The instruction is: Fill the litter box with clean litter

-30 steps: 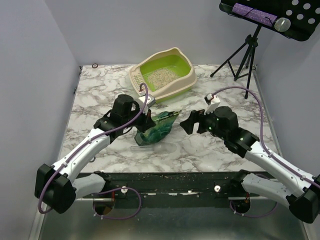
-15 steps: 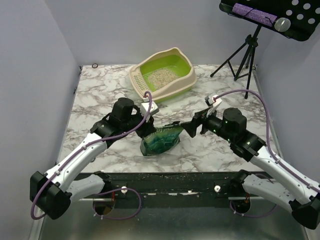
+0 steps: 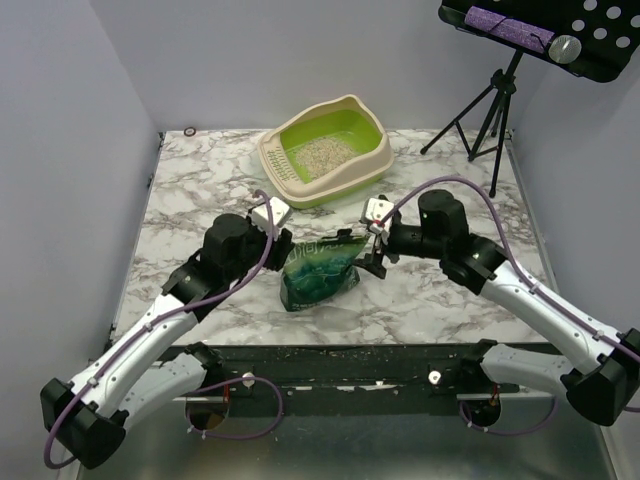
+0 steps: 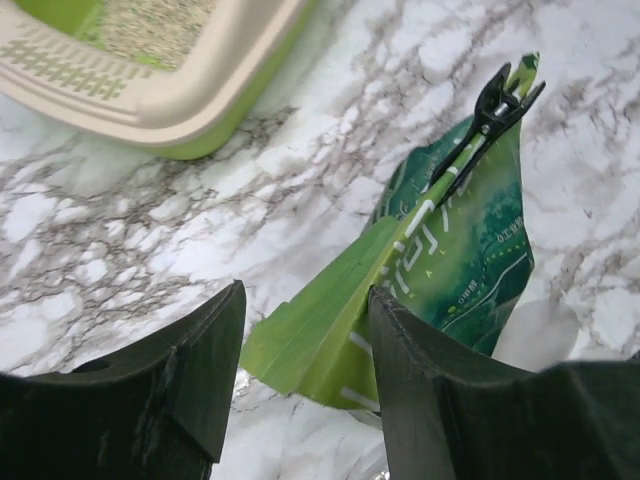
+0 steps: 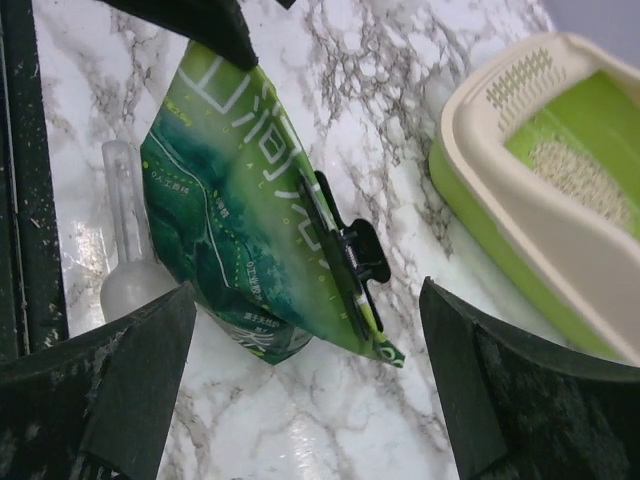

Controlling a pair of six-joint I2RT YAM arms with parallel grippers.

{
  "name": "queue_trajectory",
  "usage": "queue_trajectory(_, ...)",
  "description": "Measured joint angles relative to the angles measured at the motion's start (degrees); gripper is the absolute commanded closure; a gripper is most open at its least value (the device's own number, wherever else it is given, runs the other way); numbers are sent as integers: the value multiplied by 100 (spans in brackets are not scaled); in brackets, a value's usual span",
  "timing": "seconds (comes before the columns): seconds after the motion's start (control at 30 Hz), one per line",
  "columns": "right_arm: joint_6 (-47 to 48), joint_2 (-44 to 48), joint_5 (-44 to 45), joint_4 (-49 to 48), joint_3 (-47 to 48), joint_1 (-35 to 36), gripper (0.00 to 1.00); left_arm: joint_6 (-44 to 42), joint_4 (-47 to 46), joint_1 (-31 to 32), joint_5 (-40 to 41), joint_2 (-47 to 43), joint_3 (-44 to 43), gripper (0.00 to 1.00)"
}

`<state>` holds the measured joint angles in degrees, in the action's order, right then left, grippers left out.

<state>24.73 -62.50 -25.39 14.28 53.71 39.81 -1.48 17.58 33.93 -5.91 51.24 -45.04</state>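
The litter box (image 3: 378, 152), lime-green inside with a beige rim, sits at the back middle of the table. A patch of pale litter (image 3: 318, 155) lies in it. The box also shows in the left wrist view (image 4: 190, 105) and the right wrist view (image 5: 500, 190). A green printed bag (image 3: 318, 272) rests between the arms, its folded top pinched by a black clip (image 4: 497, 103). My left gripper (image 4: 305, 300) is open. The bag's folded corner (image 4: 320, 325) lies between its jaws, against the right finger. My right gripper (image 5: 308, 300) is wide open over the bag's clipped end (image 5: 345, 250).
A clear plastic scoop (image 5: 125, 270) lies on the marble beside the bag. A black tripod (image 3: 490, 110) stands at the back right under a perforated tray (image 3: 545, 35). A small ring (image 3: 190, 131) lies at the back left corner. Spilled granules dot the black front rail (image 3: 350, 358).
My left gripper, shut on the bag's corner a second ago, has opened and drawn back left. The right arm has swung left up to the bag's clip. The bag shifted slightly right.
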Motion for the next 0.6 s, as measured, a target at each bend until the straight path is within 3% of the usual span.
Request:
queue_trajectory(0.3, 1480, -772, -326, 846, 1097, 13, 0, 240, -590, 387, 1392, -1193, 328, 34)
queue_trajectory(0.6, 1978, -1202, -404, 1683, 1375, 15, 0, 212, -678, 599, 1895, -1279, 361, 33)
